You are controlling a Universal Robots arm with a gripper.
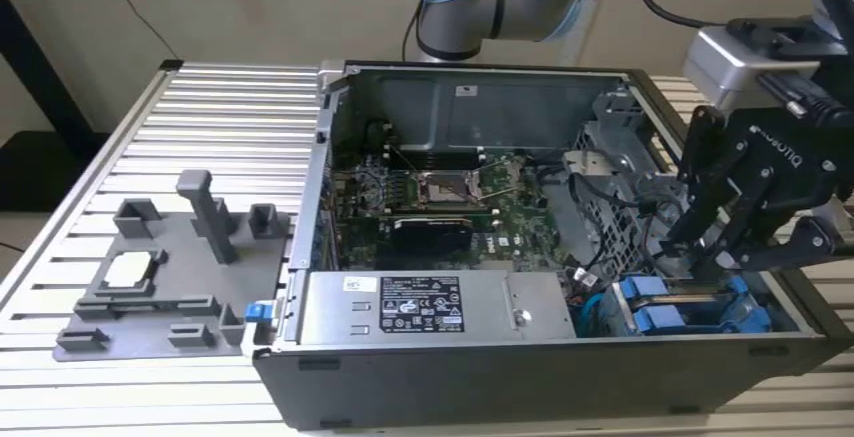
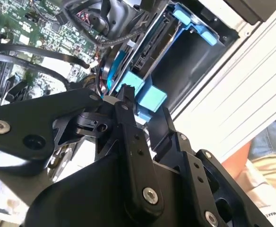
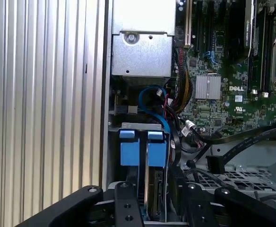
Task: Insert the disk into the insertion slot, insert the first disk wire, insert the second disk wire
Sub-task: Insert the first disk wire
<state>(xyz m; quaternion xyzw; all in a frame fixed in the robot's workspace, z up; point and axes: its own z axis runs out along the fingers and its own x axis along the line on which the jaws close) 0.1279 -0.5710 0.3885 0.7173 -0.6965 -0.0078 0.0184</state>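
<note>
The computer case stands on the tabletop, a holder plate beside it (on the exterior view's left). Inside, two drive carriers sit side by side next to the power box, below the claw.

A grey plastic fixture plate lies at the exterior view's lower left. A labelled power-supply box sits lower centre, with the motherboard above it.

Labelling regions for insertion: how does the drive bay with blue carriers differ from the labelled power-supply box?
The power-supply box is a closed grey box with a white and black label; the drive bay is open and holds two blue-fronted carriers. The box looks wider in the exterior view. The gripper is by the bay, not the box. Both are grey metal, side by side inside the case.
</note>
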